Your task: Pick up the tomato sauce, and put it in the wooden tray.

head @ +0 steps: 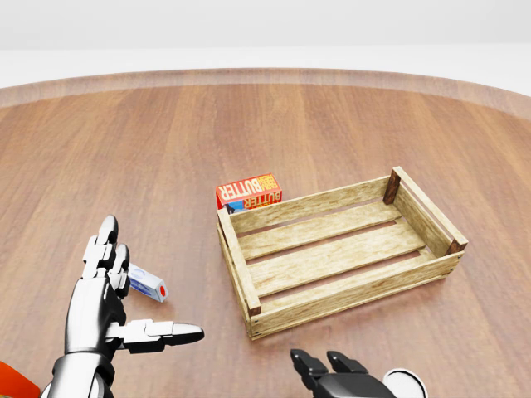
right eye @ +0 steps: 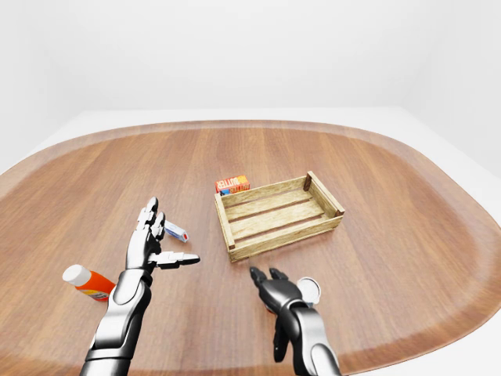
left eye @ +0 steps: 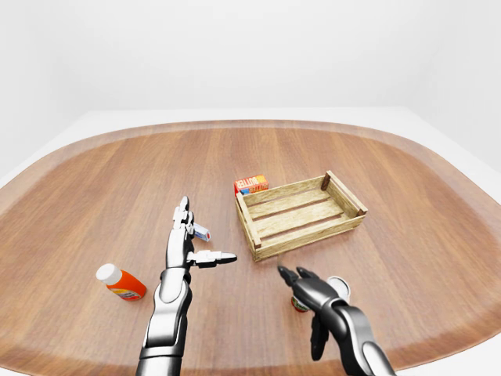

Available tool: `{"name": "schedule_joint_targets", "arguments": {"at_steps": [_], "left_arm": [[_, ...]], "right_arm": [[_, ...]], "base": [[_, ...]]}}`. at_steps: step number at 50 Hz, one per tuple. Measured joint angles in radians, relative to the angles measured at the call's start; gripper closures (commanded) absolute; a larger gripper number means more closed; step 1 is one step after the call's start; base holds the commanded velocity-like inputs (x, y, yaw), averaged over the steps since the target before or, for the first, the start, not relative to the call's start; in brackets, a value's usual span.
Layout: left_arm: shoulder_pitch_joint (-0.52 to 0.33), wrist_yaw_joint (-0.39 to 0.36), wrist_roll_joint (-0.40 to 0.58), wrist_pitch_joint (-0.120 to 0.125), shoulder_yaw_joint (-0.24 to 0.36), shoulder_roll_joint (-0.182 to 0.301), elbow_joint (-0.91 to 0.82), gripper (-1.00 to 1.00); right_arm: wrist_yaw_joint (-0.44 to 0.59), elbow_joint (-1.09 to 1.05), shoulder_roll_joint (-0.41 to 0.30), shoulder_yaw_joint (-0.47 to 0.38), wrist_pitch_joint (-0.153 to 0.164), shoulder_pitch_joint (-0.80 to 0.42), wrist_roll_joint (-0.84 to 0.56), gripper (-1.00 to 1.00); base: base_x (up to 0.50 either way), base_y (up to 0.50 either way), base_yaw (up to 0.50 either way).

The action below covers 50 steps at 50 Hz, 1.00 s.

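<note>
The tomato sauce can [left eye: 338,285], with a pale round lid and a red base, stands below the wooden tray [left eye: 301,244] in the left-eye view. My right hand [left eye: 300,280] sits just left of the can with its dark fingers spread open; I cannot tell if it touches the can. In the head view only the can's lid [head: 405,384] and the right fingertips [head: 309,361] show at the bottom edge. My left hand [left eye: 194,237] hovers open to the left of the tray, holding nothing. The slatted tray has nothing in it.
A red butter box [left eye: 251,184] lies against the tray's upper left corner. A small white tube [left eye: 202,232] rests beside my left hand. An orange bottle with a white cap [left eye: 121,283] lies further left. The round wooden table's rim [left eye: 438,348] curves far behind the can.
</note>
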Motion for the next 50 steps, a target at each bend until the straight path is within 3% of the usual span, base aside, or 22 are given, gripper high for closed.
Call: {"name": "schedule_joint_targets", "arguments": {"at_steps": [22,23,24,25,32,37,50], "left_arm": [[0.003,0.0,0.001,0.001,-0.001,-0.001,-0.004,-1.0],[0.003,0.0,0.001,0.001,-0.001,-0.001,-0.004,-1.0],[0.003,0.0,0.001,0.001,-0.002,-0.001,-0.005,-1.0],[0.003,0.0,0.002,0.001,-0.002,-0.001,-0.005,-1.0],[0.005,0.001,0.002,0.003,-0.003,-0.002,-0.008,-1.0],[0.006,0.001,0.003,0.004,-0.003,-0.002,-0.01,-1.0],[0.006,0.001,0.003,0.006,-0.003,-0.002,-0.012,-1.0]], "right_arm": [[-0.042,0.049,-0.012,-0.003,0.006,0.01,0.024,-1.0],[-0.04,0.046,-0.013,-0.003,0.008,0.012,0.023,-0.8],[-0.037,0.035,-0.015,-0.002,0.009,0.012,0.021,0.81],[-0.034,0.028,-0.016,-0.002,0.012,0.012,0.02,1.0],[-0.018,0.033,-0.018,-0.006,0.03,-0.039,0.036,1.0],[-0.006,0.049,-0.018,-0.004,0.039,-0.008,0.069,1.0],[-0.007,0.058,-0.02,-0.009,0.033,0.018,0.081,1.0]], "base": [[0.0,0.0,0.0],[0.0,0.0,0.0],[0.0,0.0,0.0],[0.0,0.0,0.0],[0.0,0.0,0.0],[0.0,0.0,0.0],[0.0,0.0,0.0]]}}
